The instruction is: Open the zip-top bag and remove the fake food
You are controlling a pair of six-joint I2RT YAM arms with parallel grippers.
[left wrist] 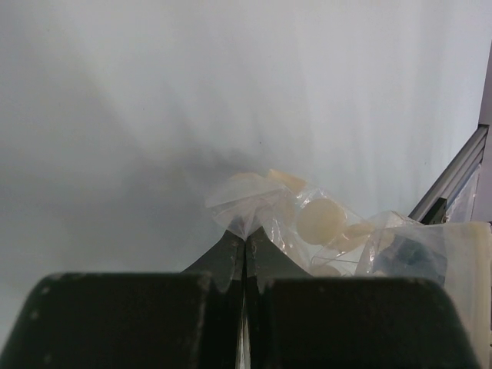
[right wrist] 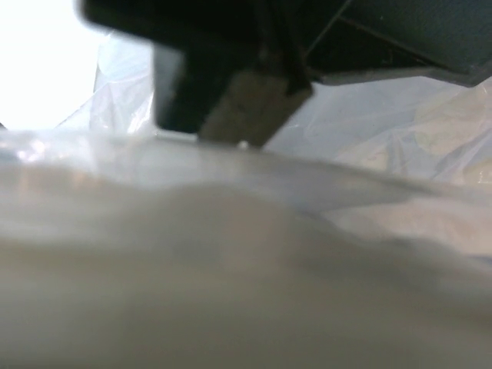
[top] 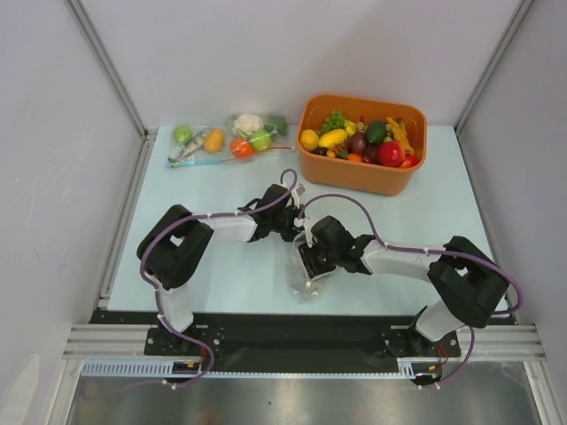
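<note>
The zip-top bag (top: pixel 306 276) is clear crinkly plastic, held by my left gripper at the table's middle and hanging down toward the near edge. My left gripper (top: pixel 289 221) is shut on a corner flap of the bag (left wrist: pixel 244 223). Pale yellowish round pieces of fake food (left wrist: pixel 319 221) show through the plastic, just right of my left gripper (left wrist: pixel 244 240); no red piece shows. My right gripper (top: pixel 310 255) is at the bag's right side and is still partly open, closing. In the right wrist view blurred plastic (right wrist: pixel 246 254) covers its fingers, and the left gripper's dark finger (right wrist: pixel 231 84) is close above.
An orange bin (top: pixel 361 174) of assorted plastic fruit stands at the back right. Other clear bags holding a green ball, a fish and a cauliflower (top: pixel 221 142) lie at the back left. Grey walls enclose the table on both sides.
</note>
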